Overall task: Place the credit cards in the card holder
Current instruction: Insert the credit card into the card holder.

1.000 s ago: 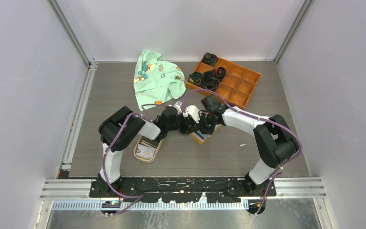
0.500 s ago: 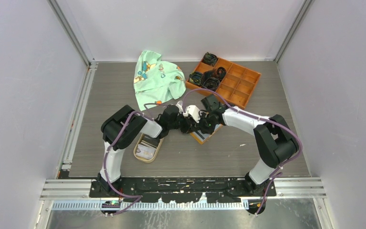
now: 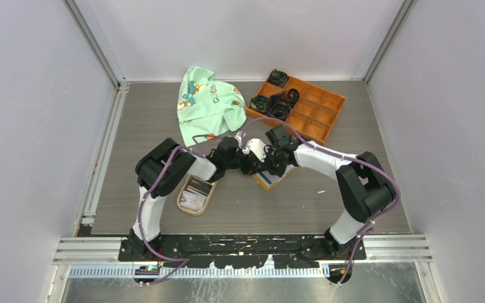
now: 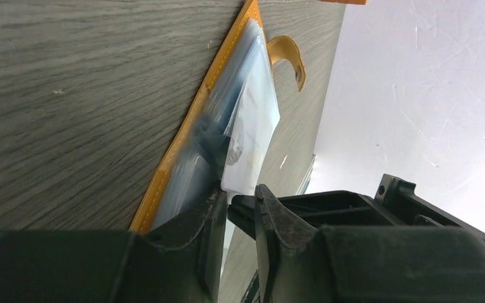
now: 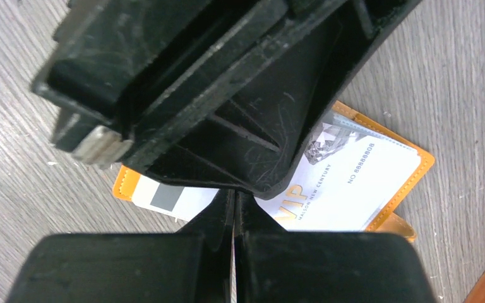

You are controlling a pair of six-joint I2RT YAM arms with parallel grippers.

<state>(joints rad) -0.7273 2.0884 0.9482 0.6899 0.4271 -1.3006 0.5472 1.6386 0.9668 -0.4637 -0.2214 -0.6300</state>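
The orange card holder (image 3: 270, 181) lies open on the table's middle, where both grippers meet. In the left wrist view I see the card holder (image 4: 164, 183) edge-on, and a white credit card (image 4: 252, 126) sticks out of its grey-blue slots. My left gripper (image 4: 240, 192) is open by a narrow gap, with the card's near corner at its mouth. My right gripper (image 5: 235, 192) is shut, its tip over the white VIP credit card (image 5: 353, 183) lying on the holder (image 5: 420, 161). More credit cards (image 3: 197, 188) lie in the tan dish.
The tan oval dish (image 3: 186, 203) sits beside the left arm. A green printed cloth (image 3: 208, 104) lies at the far middle. An orange compartmented tray (image 3: 319, 113) with dark coiled things stands at the far right. In the right wrist view, the left gripper's black body (image 5: 215, 82) crowds above.
The left arm's elbow and wrist have crept slightly toward the far side. The right arm and the card holder have stayed in place.
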